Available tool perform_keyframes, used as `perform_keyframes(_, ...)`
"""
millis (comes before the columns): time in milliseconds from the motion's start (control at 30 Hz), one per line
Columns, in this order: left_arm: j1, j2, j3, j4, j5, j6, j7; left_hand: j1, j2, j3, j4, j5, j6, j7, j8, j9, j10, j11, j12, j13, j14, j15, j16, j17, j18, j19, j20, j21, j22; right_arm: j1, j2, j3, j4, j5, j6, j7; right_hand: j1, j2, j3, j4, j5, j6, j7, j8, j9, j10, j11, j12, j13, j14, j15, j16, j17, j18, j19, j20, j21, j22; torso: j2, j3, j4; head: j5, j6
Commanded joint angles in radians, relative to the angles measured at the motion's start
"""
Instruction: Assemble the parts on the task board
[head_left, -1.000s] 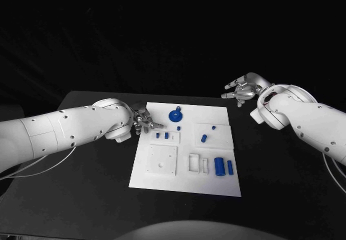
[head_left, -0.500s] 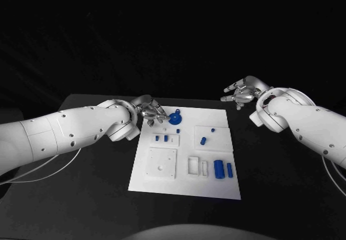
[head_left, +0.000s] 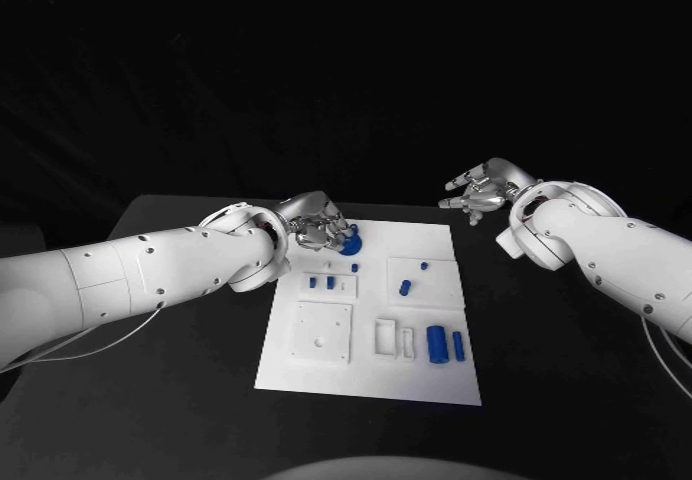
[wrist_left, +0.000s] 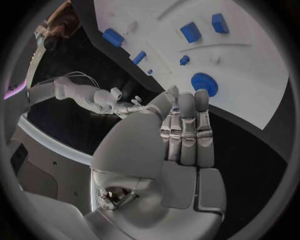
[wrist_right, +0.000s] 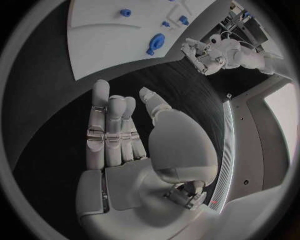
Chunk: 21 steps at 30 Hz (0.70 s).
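The white task board (head_left: 433, 372) lies mid-table. A blue round part (head_left: 352, 241) stands near its far left corner, also in the left wrist view (wrist_left: 204, 83) and the right wrist view (wrist_right: 156, 40). My left hand (head_left: 315, 226) hovers right beside it, fingers straight (wrist_left: 186, 125) and holding nothing. Two blue cylinders (head_left: 437, 343) lie near the board's right edge. Small blue pieces (head_left: 405, 288) (head_left: 330, 283) sit in the middle. My right hand (head_left: 483, 188) is raised beyond the board's far right corner, fingers spread (wrist_right: 109, 130) and empty.
A raised white square plate (head_left: 320, 330) and a narrow white slot frame (head_left: 389, 337) sit on the board's near half. Black table (head_left: 173, 400) surrounds the board. The right wrist view shows the left hand (wrist_right: 203, 52) by the board's edge (wrist_right: 100, 30).
My left hand has moved from the board's left edge toward its far side, ending next to the blue round part. The right hand has hardly moved.
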Motion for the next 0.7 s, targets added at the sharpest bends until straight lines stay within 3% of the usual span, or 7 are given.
perform_keyframes(33, 0.001, 0.020, -0.002, -0.014, -0.211, -0.027, 0.063, -0.028, -0.025, 0.004, -0.008, -0.004, -0.032, -0.001, -0.002, 0.000, -0.063, 0.016, -0.005, -0.003, 0.014, 0.012, -0.001, -0.001, 0.020, 0.000, 0.012, 0.015, 0.025, 0.000, 0.001, 0.000, 0.000, 0.007, 0.001, 0.020, -0.002, -0.002, 0.011, -0.001, 0.006, 0.004, 0.000, 0.003, 0.000, 0.015, 0.001, -0.064, -0.066, -0.001, -0.001, -0.039, -0.018, 0.004, 0.028, 0.004, -0.026, -0.037, 0.001, -0.0012, 0.0002, -0.001, 0.006)
perform_keyframes(233, 0.000, 0.057, -0.005, -0.045, -0.353, 0.029, 0.040, -0.067, -0.061, 0.014, 0.006, -0.035, -0.042, 0.003, -0.002, 0.001, -0.113, 0.025, -0.004, -0.001, 0.039, 0.019, 0.009, -0.002, 0.037, 0.022, 0.030, 0.009, 0.012, 0.000, 0.003, 0.000, -0.001, 0.017, -0.010, 0.030, -0.001, -0.006, 0.022, 0.004, 0.005, 0.005, 0.001, 0.003, 0.000, 0.035, 0.004, -0.183, -0.207, 0.005, 0.002, -0.108, -0.041, 0.010, 0.033, 0.008, -0.067, -0.117, 0.002, -0.0009, -0.0017, -0.003, 0.010)
perform_keyframes(267, 0.000, 0.064, -0.005, -0.050, -0.373, 0.043, 0.034, -0.070, -0.064, 0.010, 0.015, -0.064, -0.042, 0.005, -0.002, 0.001, -0.135, 0.030, -0.004, -0.002, 0.039, 0.022, 0.009, -0.003, 0.036, 0.024, 0.033, 0.003, 0.009, 0.000, 0.003, 0.000, -0.001, 0.018, -0.012, 0.032, -0.001, -0.007, 0.026, 0.005, 0.004, 0.004, 0.002, 0.003, 0.000, 0.026, 0.007, -0.221, -0.238, -0.003, 0.005, -0.126, -0.050, 0.010, 0.025, 0.011, -0.076, -0.128, 0.002, -0.0011, -0.0010, -0.007, 0.012)
perform_keyframes(333, 0.000, 0.075, -0.005, -0.060, -0.405, 0.066, 0.025, -0.051, -0.078, -0.015, 0.042, -0.067, -0.076, 0.005, -0.002, -0.001, -0.197, 0.038, -0.002, -0.001, 0.042, 0.023, 0.008, -0.007, 0.038, 0.036, 0.037, -0.015, -0.003, 0.000, 0.004, 0.000, -0.001, 0.022, -0.018, 0.035, -0.003, -0.016, 0.044, 0.009, 0.005, 0.006, 0.004, 0.003, 0.000, 0.078, 0.014, -0.388, -0.405, 0.006, 0.010, -0.196, -0.095, 0.011, 0.012, 0.018, -0.086, -0.191, 0.002, -0.0010, -0.0010, -0.013, 0.017)
perform_keyframes(467, -0.001, 0.097, -0.005, -0.080, -0.439, 0.096, 0.016, 0.000, -0.103, -0.045, 0.128, -0.071, -0.092, 0.005, -0.002, -0.001, -0.231, 0.041, -0.003, -0.002, 0.048, 0.022, 0.011, -0.015, 0.037, 0.063, 0.037, -0.057, -0.014, 0.000, 0.005, 0.000, -0.001, 0.029, -0.038, 0.045, -0.008, -0.014, 0.073, 0.019, 0.007, 0.008, 0.011, 0.005, 0.001, 0.100, 0.051, -0.609, -0.654, 0.003, 0.028, -0.253, -0.142, 0.020, -0.005, 0.036, -0.083, -0.296, 0.002, -0.0002, -0.0027, -0.016, 0.020)
perform_keyframes(533, -0.003, 0.106, -0.005, -0.088, -0.447, 0.104, 0.015, 0.011, -0.109, -0.046, 0.151, -0.071, -0.092, 0.006, -0.002, -0.002, -0.230, 0.041, -0.004, -0.002, 0.048, 0.022, 0.016, -0.016, 0.036, 0.074, 0.036, -0.074, -0.006, 0.000, 0.006, 0.000, -0.001, 0.036, -0.051, 0.052, -0.014, -0.020, 0.074, 0.022, 0.007, 0.007, 0.018, 0.003, 0.000, 0.088, 0.054, -0.635, -0.692, 0.002, 0.034, -0.256, -0.145, 0.022, -0.004, 0.037, -0.084, -0.313, 0.003, -0.0003, -0.0034, -0.016, 0.019)
perform_keyframes(700, -0.008, 0.126, -0.005, -0.104, -0.474, 0.105, 0.021, 0.003, -0.099, -0.035, 0.147, -0.042, -0.080, 0.007, -0.002, -0.001, -0.188, 0.035, -0.005, -0.003, 0.046, 0.019, 0.013, -0.019, 0.035, 0.074, 0.033, -0.080, 0.008, 0.000, 0.006, 0.000, -0.002, 0.080, -0.102, 0.088, -0.001, -0.026, 0.094, 0.010, 0.008, 0.001, 0.032, 0.002, 0.000, -0.006, 0.090, -0.639, -0.767, -0.094, 0.068, -0.334, -0.205, 0.020, -0.112, 0.068, -0.088, -0.395, 0.002, -0.0011, -0.0007, -0.024, 0.021)
